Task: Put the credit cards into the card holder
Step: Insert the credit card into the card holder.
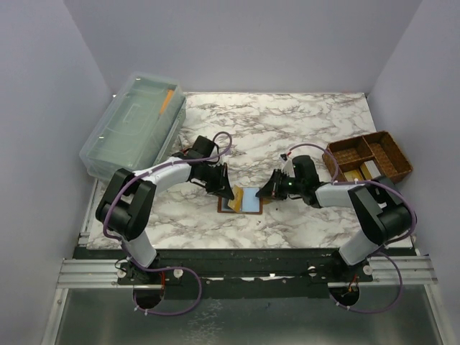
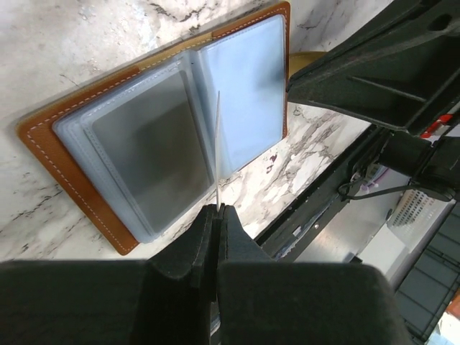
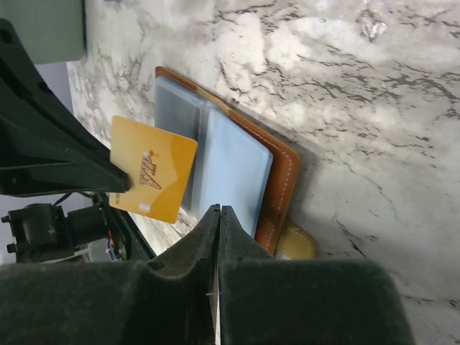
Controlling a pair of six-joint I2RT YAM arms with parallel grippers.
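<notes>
the card holder [image 1: 244, 200] lies open and flat on the marble tabletop [image 1: 302, 122] between the two arms. it is tan-brown leather with pale stitching round the edge, clear grey-blue sleeves inside, and a snap tab [image 3: 295, 244] poking out from beneath it. the left fingers [image 2: 201, 241] are clamped on a gold-yellow credit card [image 3: 152, 169], held on edge above the middle fold. the card bears a raised logo that looks like "visa", too blurred to be sure. the right fingers [image 3: 200, 244] are pressed together at the holder's right page; i cannot tell if they pinch anything.
</notes>
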